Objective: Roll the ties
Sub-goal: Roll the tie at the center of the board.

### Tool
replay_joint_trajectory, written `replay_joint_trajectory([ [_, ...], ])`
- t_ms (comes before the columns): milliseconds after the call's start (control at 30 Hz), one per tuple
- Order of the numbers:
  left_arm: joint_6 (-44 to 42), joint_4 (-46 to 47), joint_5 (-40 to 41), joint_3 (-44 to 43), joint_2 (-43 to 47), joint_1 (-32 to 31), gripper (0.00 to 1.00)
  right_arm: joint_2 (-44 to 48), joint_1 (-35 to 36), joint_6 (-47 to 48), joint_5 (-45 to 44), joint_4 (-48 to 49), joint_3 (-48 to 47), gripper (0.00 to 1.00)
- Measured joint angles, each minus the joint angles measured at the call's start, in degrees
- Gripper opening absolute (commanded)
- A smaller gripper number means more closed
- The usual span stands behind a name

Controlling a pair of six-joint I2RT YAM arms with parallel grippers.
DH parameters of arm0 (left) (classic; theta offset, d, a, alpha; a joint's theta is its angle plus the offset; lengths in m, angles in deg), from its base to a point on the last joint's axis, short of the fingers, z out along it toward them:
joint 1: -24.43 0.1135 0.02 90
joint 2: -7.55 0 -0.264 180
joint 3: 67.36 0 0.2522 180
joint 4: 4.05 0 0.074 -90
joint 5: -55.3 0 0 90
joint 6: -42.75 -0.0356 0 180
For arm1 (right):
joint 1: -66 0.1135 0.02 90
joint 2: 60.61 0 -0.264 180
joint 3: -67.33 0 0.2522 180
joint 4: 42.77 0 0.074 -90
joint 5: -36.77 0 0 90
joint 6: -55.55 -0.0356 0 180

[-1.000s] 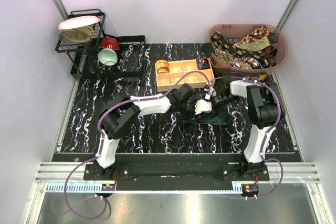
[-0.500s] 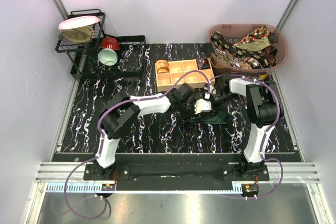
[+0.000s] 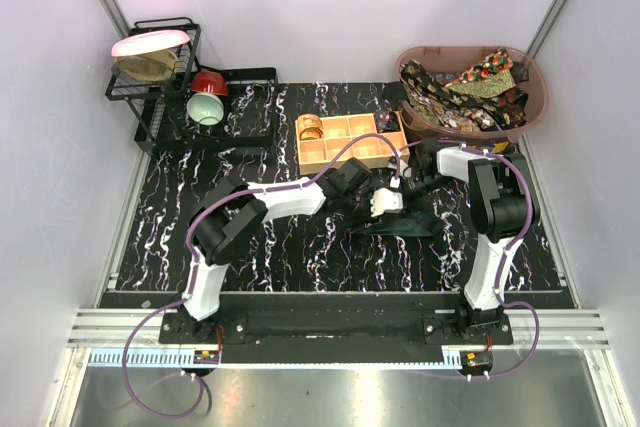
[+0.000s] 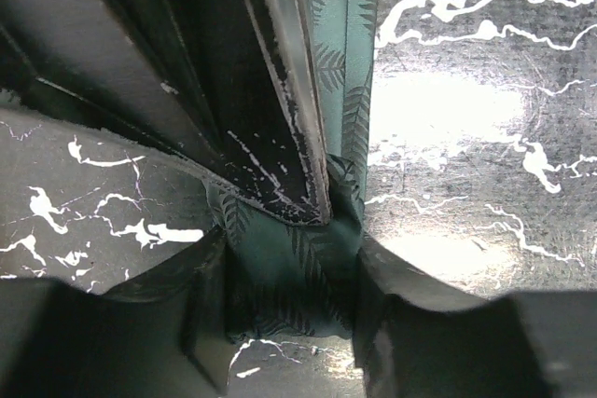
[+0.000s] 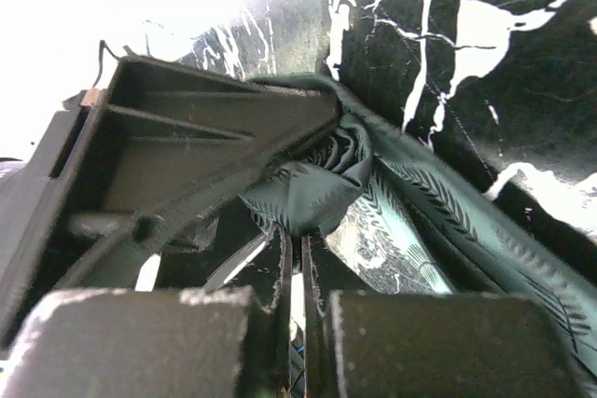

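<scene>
The left gripper (image 4: 289,263) is clamped on the green tie (image 4: 353,90). A bunched fold of the cloth fills the space between its two fingers and touches both, and from there the tie runs straight ahead of the gripper across the black marbled table (image 3: 290,247). Up close the cloth is not plain: a small fern-leaf weave covers it.

The right gripper (image 5: 297,253) meets it from the other side. Its fingers are pressed together with only a hairline slit between them. A puckered loop of the tie sits right at its tips, and I cannot tell whether any cloth is caught there. The ribbed finger of the left gripper lies just to the left of that loop.

A second ago the right gripper's jaws stood apart; they have now snapped shut. The left arm has held its place, and the tie lies where it did.

Beyond both grippers stands the wooden box (image 3: 345,155). Further off on the right gripper's side, the patterned ties (image 3: 470,92) are heaped in the basket (image 3: 541,97).
</scene>
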Motion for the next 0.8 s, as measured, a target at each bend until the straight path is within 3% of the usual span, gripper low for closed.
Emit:
replay_joint_trajectory([
  [133, 1.3, 1.3, -0.3, 0.4, 0.0, 0.9, 0.75, 0.0, 0.0, -0.2, -1.0, 0.1, 0.2, 0.0],
  [267, 3.1, 4.9, -2.9, 3.2, 0.8, 2.9, 0.83, -0.8, -0.5, -0.6, -2.5, -0.2, 0.4, 0.0],
  [600, 6.6, 18.5, -10.3, 11.2, 2.5, 6.0, 0.99, -4.1, -1.3, -2.0, -3.7, -3.7, -1.4, 0.0],
  [800, 9.2, 24.7, -14.1, 12.8, 2.4, 6.5, 0.98, -6.1, -1.2, -2.0, -3.7, -5.9, -3.0, 0.0],
])
